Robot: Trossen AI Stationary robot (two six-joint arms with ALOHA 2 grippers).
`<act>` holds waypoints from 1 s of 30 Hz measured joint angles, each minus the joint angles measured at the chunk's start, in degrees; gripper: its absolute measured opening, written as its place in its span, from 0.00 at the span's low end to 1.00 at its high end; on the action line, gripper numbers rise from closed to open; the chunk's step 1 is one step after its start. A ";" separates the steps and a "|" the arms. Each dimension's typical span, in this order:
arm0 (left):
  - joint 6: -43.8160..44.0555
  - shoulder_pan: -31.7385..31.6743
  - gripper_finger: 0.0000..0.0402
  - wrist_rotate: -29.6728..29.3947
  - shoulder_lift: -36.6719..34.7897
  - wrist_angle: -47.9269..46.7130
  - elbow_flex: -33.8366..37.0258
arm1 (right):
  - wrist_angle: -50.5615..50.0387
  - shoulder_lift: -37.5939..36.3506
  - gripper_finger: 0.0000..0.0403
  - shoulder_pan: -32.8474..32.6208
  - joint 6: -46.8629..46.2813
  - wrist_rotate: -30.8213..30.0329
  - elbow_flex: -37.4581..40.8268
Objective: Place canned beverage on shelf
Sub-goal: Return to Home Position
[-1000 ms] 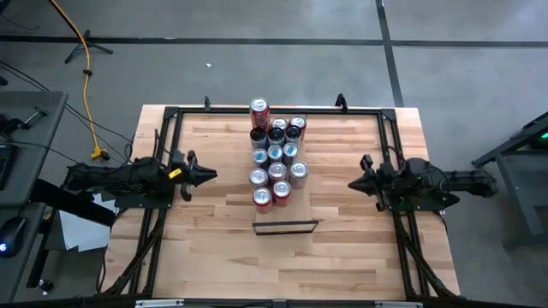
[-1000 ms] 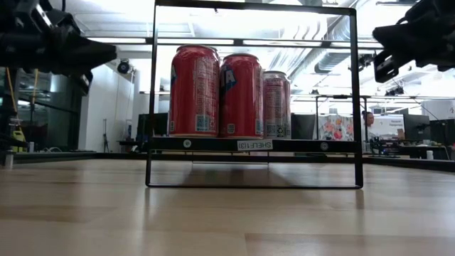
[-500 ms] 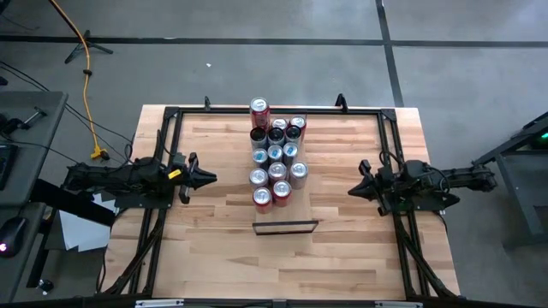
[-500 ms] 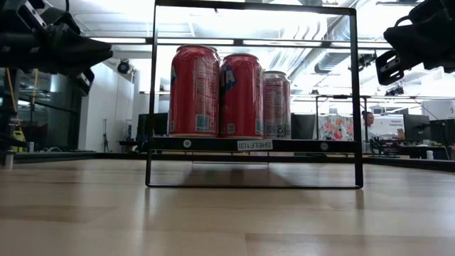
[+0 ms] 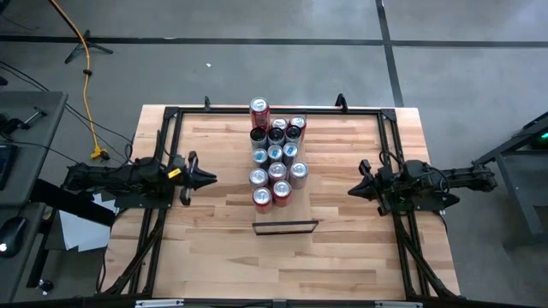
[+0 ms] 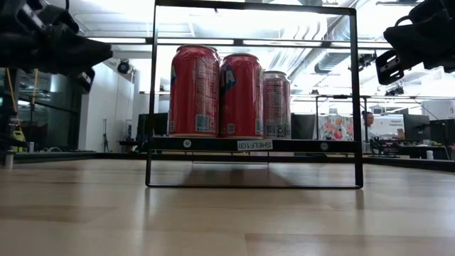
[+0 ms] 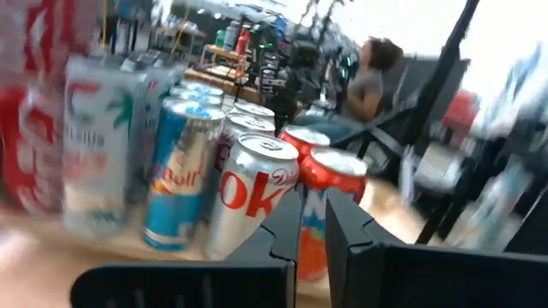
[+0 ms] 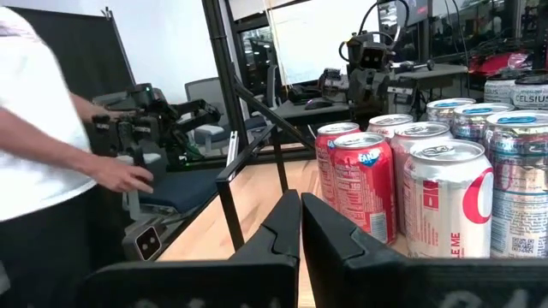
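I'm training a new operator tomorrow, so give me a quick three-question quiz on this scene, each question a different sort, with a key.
1. True or false: the left tool grips a can.
2. Seen from above, the cans stand: A) between the left tool and the right tool; B) left of both tools; C) right of both tools.
3. Fill in: in the low view, the two nearest cans on the shelf are coloured ___.
Key: 1 false; 2 A; 3 red.
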State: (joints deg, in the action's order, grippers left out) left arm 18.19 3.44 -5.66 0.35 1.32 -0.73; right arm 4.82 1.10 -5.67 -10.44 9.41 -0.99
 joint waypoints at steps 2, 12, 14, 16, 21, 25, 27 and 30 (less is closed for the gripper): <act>-7.85 0.00 0.01 0.71 0.12 -0.16 0.00 | 0.00 0.00 0.00 0.00 0.00 0.00 0.00; -22.16 0.00 0.01 0.62 0.43 -0.10 0.00 | -0.11 0.00 0.00 0.00 0.00 0.00 0.00; -21.25 0.00 0.01 0.59 0.44 -0.13 0.00 | -0.14 0.00 0.00 0.00 0.00 0.00 0.00; -20.56 0.00 0.01 0.54 0.43 -0.11 0.00 | -0.28 0.00 0.00 0.00 0.00 0.00 0.00; -20.30 0.00 0.01 0.52 0.43 -0.11 0.00 | -0.62 0.02 0.00 0.00 0.00 0.00 0.00; -20.30 0.00 0.01 0.54 0.43 -0.11 0.00 | -1.01 0.02 0.00 0.00 0.00 -0.01 0.00; -20.30 0.00 0.01 0.52 0.43 -0.13 0.00 | -1.33 0.02 0.00 0.00 0.00 -0.01 0.00; -20.30 0.00 0.01 0.54 0.43 -0.11 0.00 | -1.92 0.02 0.00 0.00 0.00 -0.02 0.00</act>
State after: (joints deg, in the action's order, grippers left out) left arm -2.11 3.44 -5.13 0.78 1.21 -0.73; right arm 2.90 1.13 -5.67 -10.44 9.39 -0.99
